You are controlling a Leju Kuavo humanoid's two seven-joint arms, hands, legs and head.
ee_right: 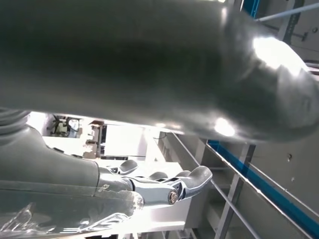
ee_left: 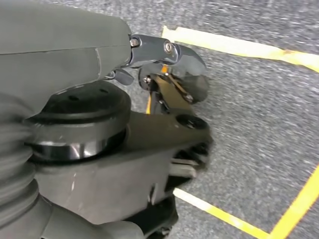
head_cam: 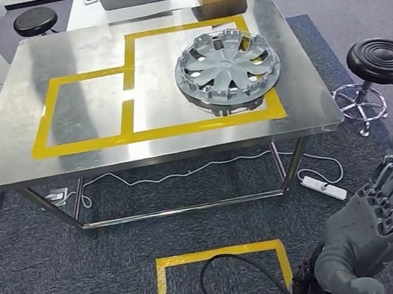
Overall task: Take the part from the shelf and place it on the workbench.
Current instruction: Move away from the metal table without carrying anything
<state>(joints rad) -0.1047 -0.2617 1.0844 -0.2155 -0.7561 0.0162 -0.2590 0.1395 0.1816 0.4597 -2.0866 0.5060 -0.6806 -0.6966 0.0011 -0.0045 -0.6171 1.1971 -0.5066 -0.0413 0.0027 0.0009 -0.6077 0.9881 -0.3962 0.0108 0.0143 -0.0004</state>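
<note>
The part, a silver wheel cover (head_cam: 227, 72), lies flat on the steel workbench (head_cam: 25, 136), inside the right-hand yellow tape outline. My right hand (head_cam: 381, 219) hangs low at the lower right, well short of the bench, fingers stretched out and apart, holding nothing. The right wrist view shows that same right hand (ee_right: 150, 186) with its fingers extended and empty. In the left wrist view my left hand (ee_left: 173, 99) hangs over grey carpet with yellow tape lines, fingers loosely bent and nothing in them.
A black stool (head_cam: 382, 60) stands right of the bench and another stool (head_cam: 35, 21) at the back left. A power strip (head_cam: 323, 187) and cables lie under the bench. A yellow tape square (head_cam: 218, 254) with a black cable (head_cam: 241, 273) marks the floor in front of me.
</note>
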